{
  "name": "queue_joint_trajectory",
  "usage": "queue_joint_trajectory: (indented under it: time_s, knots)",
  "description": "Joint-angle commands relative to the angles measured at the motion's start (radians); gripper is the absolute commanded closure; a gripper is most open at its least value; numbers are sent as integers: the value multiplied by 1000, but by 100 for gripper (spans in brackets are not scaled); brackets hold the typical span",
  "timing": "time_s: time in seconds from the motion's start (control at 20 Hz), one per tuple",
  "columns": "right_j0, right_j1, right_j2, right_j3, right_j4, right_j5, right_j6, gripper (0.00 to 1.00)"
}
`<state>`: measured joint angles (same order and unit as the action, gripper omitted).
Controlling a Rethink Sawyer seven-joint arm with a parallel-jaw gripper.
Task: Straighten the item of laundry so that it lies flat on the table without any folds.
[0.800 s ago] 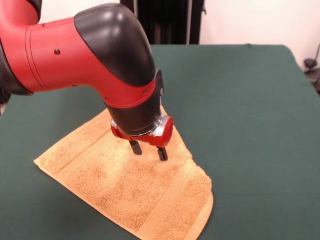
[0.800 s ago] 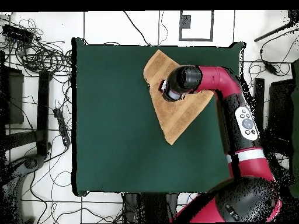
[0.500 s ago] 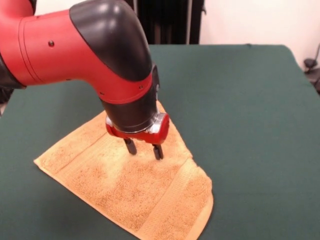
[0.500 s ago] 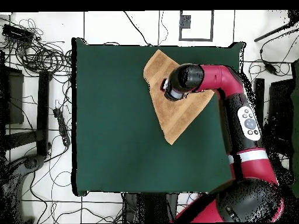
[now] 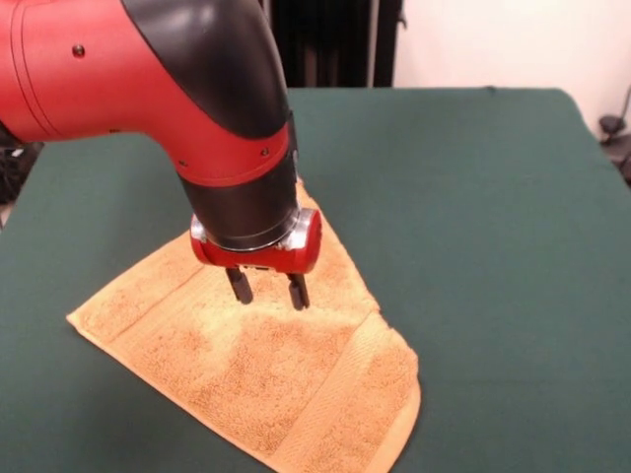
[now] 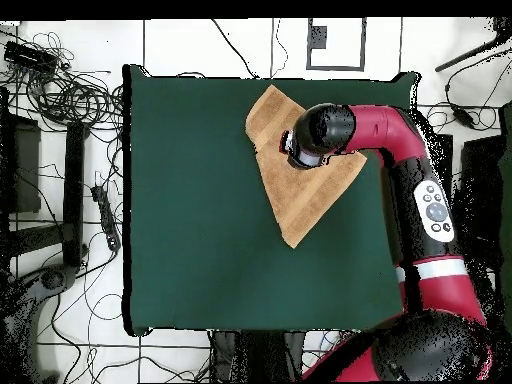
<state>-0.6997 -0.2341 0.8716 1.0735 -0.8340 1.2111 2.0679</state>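
Nearest the camera, my orange towel lies folded into a rough triangle on the green desk, its woven band by the front edge. Just above its middle my claw hangs empty, fingers parted. Since a moment ago I've lifted clear and drifted toward the left. Beyond the desk, a pale wall and dark stands. No readable writing anywhere.

No legible text, label, brand, number or sign found in either view. The arm carries no readable marking. Nothing else bears writing.
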Motion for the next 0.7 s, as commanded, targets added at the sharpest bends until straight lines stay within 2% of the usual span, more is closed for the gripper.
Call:
queue_joint_trajectory:
  time_s: [0.05, 0.7]
  knots:
    - [61, 4, -62, 16, -11, 20, -295, 0]
    - [101, -15, -52, 90, 84, 19, -126, 0]
